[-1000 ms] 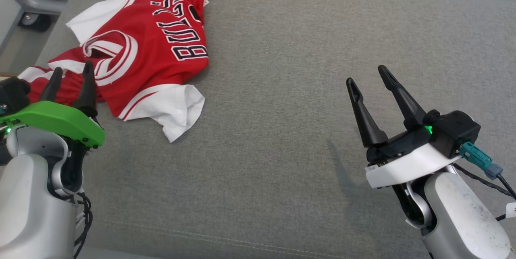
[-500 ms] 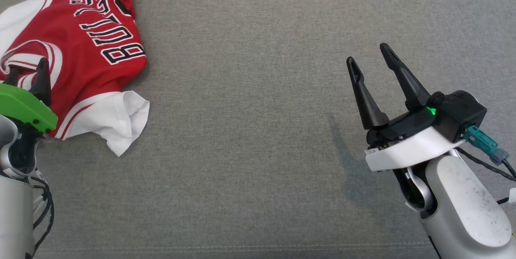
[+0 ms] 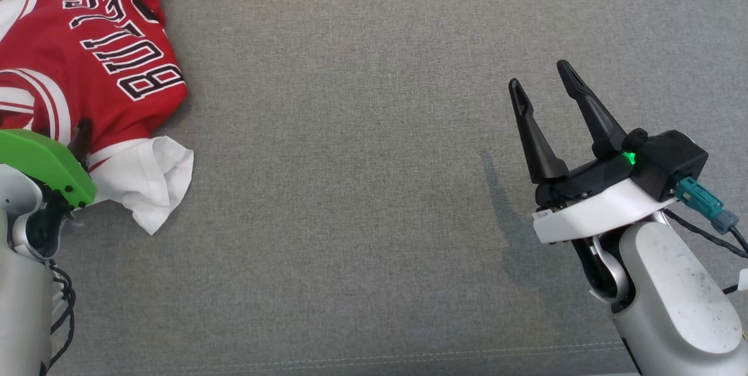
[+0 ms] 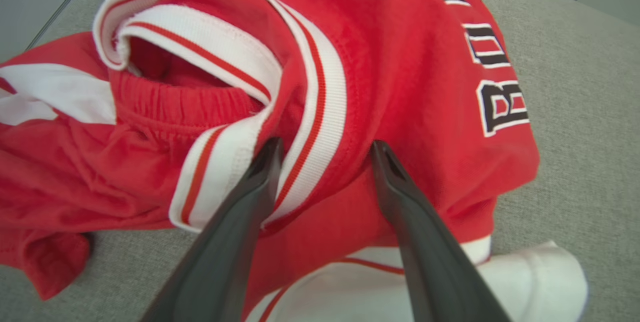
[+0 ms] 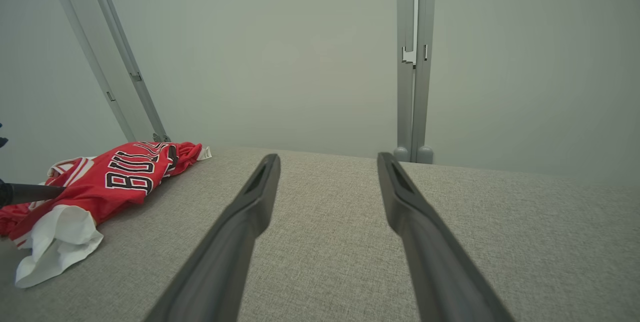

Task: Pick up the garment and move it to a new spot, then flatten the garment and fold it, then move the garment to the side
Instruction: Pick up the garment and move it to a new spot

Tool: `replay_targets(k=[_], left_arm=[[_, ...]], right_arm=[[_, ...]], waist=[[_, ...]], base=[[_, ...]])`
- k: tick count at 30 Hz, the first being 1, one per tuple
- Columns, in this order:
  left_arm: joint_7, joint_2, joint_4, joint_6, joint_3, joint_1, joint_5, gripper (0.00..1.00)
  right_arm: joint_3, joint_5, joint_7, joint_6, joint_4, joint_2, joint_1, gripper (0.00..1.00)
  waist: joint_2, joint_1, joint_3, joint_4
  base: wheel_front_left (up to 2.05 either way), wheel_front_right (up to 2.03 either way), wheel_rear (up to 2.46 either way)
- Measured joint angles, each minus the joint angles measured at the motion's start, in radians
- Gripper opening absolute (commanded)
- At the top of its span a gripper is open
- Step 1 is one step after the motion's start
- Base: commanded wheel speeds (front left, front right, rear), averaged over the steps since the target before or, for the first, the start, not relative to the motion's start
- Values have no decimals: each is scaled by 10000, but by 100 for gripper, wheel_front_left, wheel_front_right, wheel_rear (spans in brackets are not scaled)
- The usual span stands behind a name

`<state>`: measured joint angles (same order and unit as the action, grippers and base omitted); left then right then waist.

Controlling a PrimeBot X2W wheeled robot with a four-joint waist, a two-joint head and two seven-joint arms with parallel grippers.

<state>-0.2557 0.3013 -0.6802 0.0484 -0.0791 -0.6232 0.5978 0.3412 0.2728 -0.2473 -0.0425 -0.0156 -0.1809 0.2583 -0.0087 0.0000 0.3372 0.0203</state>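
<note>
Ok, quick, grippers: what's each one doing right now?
Left gripper: open, straddling a fold of the jersey, not clamped on it.
Right gripper: open, holding nothing.

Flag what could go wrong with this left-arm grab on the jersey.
1. The left gripper stands open astride the striped trim of the jersey and the red fabric beside it; closing may catch one layer, which could slip or lift bunched.
2. The white sleeve lies loose and may drag on the grey cushion.
3. The right gripper is open and far off, so no second hold.
</note>
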Motion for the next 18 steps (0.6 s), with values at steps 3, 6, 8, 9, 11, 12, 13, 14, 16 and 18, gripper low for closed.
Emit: replay_targets(k=[3,6,8,9,11,12,13,14,16,18], left_arm=[[0,15,-215,0,-19,-105,-44,0],[13,17,-301,44,-77,-222,-46,0],[46,19,-430,77,-130,-319,-59,0],[127,17,-495,144,-161,-359,-88,0],[244,-4,-568,178,-196,-414,-130,0],[268,-4,-604,230,-207,-434,-134,0],[297,-4,-644,238,-224,-448,-134,0],[366,-4,-671,282,-253,-452,-157,0],[545,-10,-692,328,-334,-477,-249,0],[711,-42,-681,399,-437,-598,-307,0]], right_arm=[[-2,0,0,0,54,21,1,100],[-4,0,-2,0,111,69,1,100],[-10,0,-2,-2,165,105,1,100],[-25,0,-6,-2,217,119,1,100],[-54,2,-23,-2,314,136,1,100],[-61,2,-31,-2,339,138,1,100],[-65,2,-31,-4,366,144,1,100],[-67,2,-31,-10,391,151,1,100],[-67,4,-33,-12,458,167,0,100],[-86,4,-44,-13,543,180,-1,100]], waist=[[0,0,-36,1],[0,0,-77,4],[0,0,-107,10],[0,0,-129,16],[0,0,-196,33],[0,0,-237,43],[0,0,-281,54],[0,0,-325,64],[0,0,-424,87],[0,0,-539,110]], base=[[0,0,0],[0,0,0],[0,0,0],[0,0,0],[0,0,0],[0,0,0],[0,0,0],[0,0,0],[0,0,0],[0,0,0]])
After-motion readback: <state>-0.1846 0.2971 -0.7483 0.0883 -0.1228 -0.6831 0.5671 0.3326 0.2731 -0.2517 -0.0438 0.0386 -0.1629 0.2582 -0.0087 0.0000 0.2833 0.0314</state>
